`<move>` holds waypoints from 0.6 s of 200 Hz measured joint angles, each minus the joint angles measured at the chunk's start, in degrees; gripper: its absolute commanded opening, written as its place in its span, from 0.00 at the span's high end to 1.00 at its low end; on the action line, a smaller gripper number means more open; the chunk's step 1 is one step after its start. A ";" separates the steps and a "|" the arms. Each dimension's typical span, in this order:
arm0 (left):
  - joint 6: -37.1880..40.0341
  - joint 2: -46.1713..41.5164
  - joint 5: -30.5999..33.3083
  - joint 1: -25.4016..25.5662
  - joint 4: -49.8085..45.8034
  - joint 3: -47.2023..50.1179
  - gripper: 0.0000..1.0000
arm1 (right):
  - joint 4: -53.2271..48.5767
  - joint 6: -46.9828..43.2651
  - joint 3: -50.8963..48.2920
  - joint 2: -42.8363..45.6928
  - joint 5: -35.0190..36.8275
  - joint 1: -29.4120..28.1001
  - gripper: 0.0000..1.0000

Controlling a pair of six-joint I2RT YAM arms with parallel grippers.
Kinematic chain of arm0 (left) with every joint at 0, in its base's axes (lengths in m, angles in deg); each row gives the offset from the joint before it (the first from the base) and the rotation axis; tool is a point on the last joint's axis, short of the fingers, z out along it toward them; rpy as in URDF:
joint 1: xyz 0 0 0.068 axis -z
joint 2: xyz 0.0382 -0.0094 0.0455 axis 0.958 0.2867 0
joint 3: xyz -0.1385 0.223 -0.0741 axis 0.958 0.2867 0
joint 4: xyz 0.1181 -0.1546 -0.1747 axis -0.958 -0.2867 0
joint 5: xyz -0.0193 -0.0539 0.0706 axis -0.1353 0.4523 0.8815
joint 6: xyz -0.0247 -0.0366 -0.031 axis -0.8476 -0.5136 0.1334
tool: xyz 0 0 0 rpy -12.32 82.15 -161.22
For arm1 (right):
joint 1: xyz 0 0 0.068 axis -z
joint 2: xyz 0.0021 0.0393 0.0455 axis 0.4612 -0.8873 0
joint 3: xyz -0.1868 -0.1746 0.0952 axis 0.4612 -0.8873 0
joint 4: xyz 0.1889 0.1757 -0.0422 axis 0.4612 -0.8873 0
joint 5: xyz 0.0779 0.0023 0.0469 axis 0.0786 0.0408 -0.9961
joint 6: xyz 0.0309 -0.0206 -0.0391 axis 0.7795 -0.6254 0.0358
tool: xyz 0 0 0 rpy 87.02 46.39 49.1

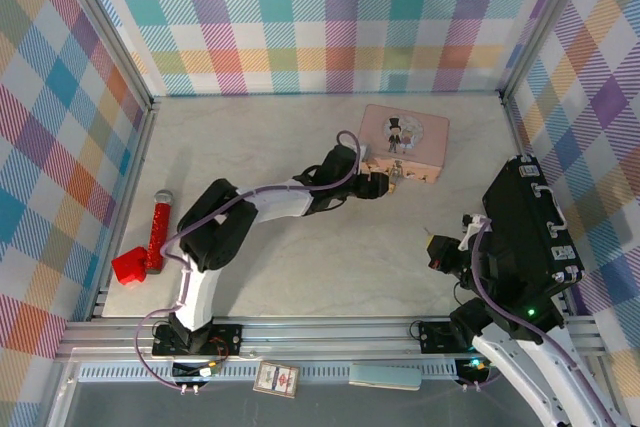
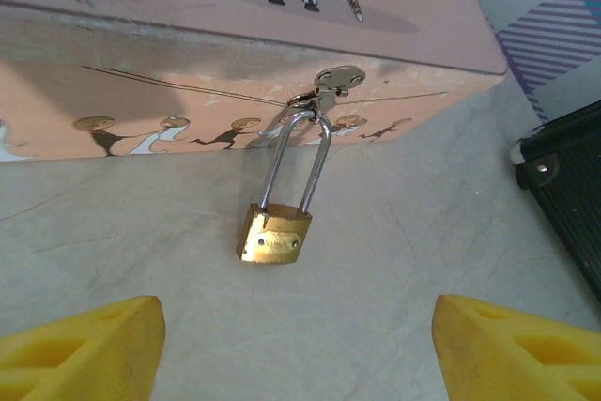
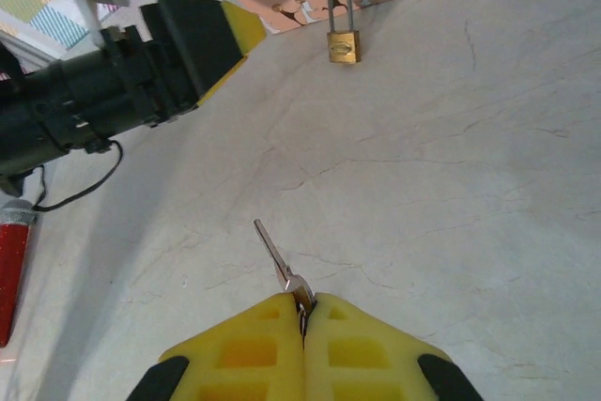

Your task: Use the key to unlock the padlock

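Left jaws wide, low before padlock [image 2: 274, 235]

The padlock [image 2: 274, 235] hung from the clasp on the tin's [image 2: 235, 63] near side. The left gripper [image 1: 385, 184] stood just before it. The key [image 3: 277, 255], pinched in the right gripper [image 3: 302, 321], lay well apart, nearer and rightward.

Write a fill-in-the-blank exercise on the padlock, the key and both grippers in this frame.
The padlock hangs by its shackle from the clasp of the ____ tin. The right gripper holds the key with its jaws ____. The left gripper faces the padlock with its jaws ____.
Missing words: pink, shut, open.
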 measured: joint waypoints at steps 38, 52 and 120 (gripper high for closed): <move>0.00 6.43 0.90 0.63 0.31 -5.35 0.27 | -1.25 0.85 0.00 2.03 0.33 0.00 1.00; 0.00 8.41 1.51 0.63 0.33 -7.13 0.28 | -1.25 1.05 0.00 2.89 0.28 0.00 1.00; 0.31 16.20 2.56 0.70 -0.02 -16.09 0.35 | -0.98 1.49 -0.28 3.41 -1.27 0.00 1.00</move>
